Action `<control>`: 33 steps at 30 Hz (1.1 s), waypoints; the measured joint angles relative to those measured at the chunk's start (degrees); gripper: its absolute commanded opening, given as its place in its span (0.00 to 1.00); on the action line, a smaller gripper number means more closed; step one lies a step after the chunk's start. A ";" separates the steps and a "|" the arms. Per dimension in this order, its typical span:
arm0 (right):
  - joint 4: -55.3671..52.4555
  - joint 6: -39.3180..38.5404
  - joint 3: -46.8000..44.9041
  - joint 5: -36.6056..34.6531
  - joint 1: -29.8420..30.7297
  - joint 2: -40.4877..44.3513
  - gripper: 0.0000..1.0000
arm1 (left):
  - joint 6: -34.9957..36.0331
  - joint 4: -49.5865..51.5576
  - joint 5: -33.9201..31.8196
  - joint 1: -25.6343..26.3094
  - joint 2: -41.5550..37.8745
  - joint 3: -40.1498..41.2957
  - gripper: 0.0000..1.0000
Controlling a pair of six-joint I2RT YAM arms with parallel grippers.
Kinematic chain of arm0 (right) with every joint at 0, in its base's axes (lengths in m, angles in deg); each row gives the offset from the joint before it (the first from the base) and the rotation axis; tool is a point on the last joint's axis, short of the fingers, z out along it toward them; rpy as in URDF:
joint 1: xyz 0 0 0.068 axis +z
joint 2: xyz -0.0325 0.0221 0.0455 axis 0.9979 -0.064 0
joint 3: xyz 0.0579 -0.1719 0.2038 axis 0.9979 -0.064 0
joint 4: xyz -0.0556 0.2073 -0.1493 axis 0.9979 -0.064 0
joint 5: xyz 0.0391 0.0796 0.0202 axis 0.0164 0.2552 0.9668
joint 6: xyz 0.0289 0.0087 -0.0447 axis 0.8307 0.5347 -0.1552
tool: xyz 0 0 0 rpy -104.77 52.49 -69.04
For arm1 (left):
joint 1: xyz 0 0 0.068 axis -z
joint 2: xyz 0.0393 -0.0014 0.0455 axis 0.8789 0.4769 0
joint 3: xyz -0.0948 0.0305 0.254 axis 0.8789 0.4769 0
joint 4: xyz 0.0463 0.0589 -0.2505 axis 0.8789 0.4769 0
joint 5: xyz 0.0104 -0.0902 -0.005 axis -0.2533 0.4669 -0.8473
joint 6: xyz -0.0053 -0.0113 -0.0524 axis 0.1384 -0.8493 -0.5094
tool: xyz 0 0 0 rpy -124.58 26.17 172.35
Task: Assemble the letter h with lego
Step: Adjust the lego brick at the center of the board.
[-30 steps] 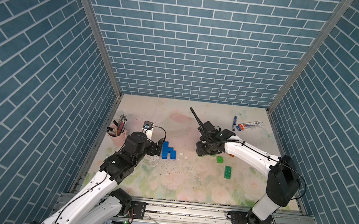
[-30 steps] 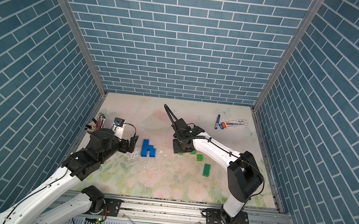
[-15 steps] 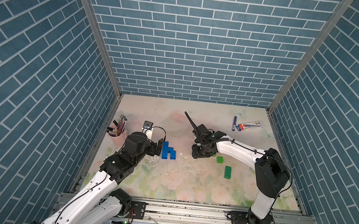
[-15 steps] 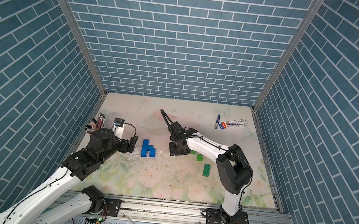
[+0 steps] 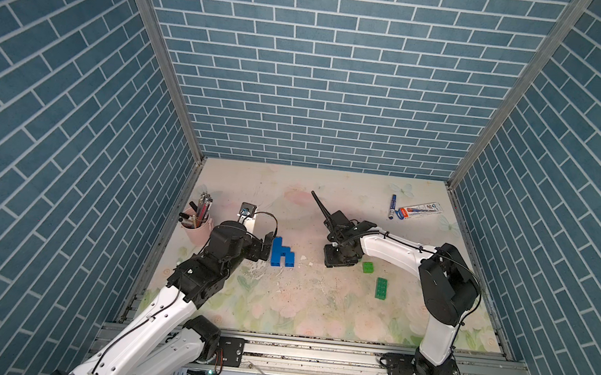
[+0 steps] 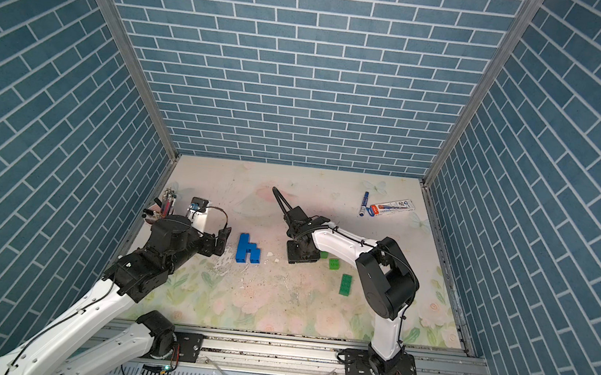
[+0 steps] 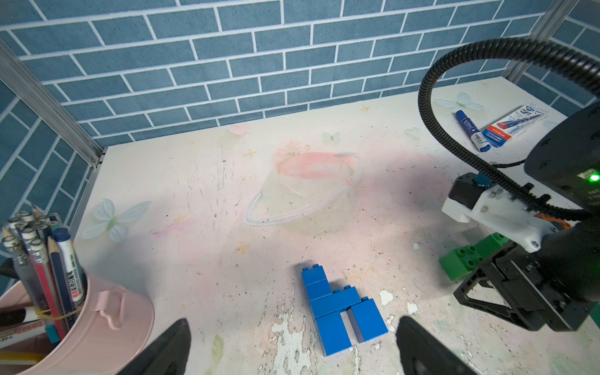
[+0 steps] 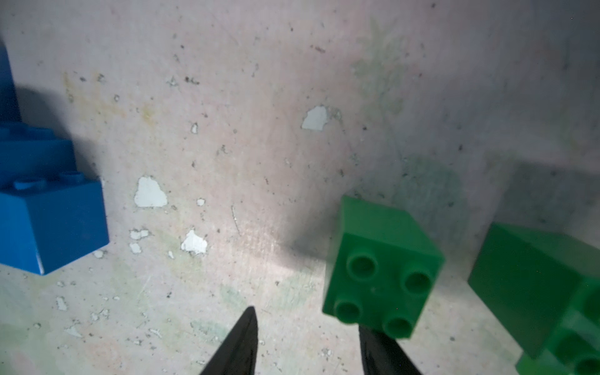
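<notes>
Lego in blue (image 5: pixel 281 253) lies flat on the counter (image 5: pixel 316 312), left of the middle. It already reads as a small h, with a tall stem, a joining piece and a short leg. It looks laid on its side so the letter shows from above. The left end effector (image 7: pixel 292 350) sits raised well above the table beside it with its fingers spread wide and nothing between them. To my eye it has let go, or is only guarding the letter. Across a bare gap, a square green brick (image 8: pixel 383 272) sits studs up with a second green one (image 8: pixel 535 285) close beside it. A long green brick (image 5: pixel 380 289) lies a little further towards the front. These look like spares the letter doesn't need. The right end effector (image 8: pixel 308 344) points down over that patch with a narrow gap between its fingers and nothing in it. The square green brick is just at one fingertip, outside the gap. By the left wall, a pink cup (image 5: pixel 195 228) holds pencils and markers standing upright. A blue marker (image 5: pixel 391 206) and its packet (image 5: pixel 420 211) lie side by side in the far right corner.
</notes>
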 measured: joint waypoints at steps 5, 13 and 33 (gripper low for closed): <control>0.02 -0.02 0.00 -0.15 -0.46 -0.22 0.50 | 0.00 0.00 -0.02 0.00 0.00 0.00 0.99; 0.00 -0.02 -1.05 -0.42 0.68 -0.07 0.50 | 0.00 0.00 0.00 0.00 0.02 0.00 0.99; -0.31 -2.27 -3.39 -5.57 0.11 3.39 0.81 | -0.02 0.02 0.20 0.00 0.26 0.00 0.99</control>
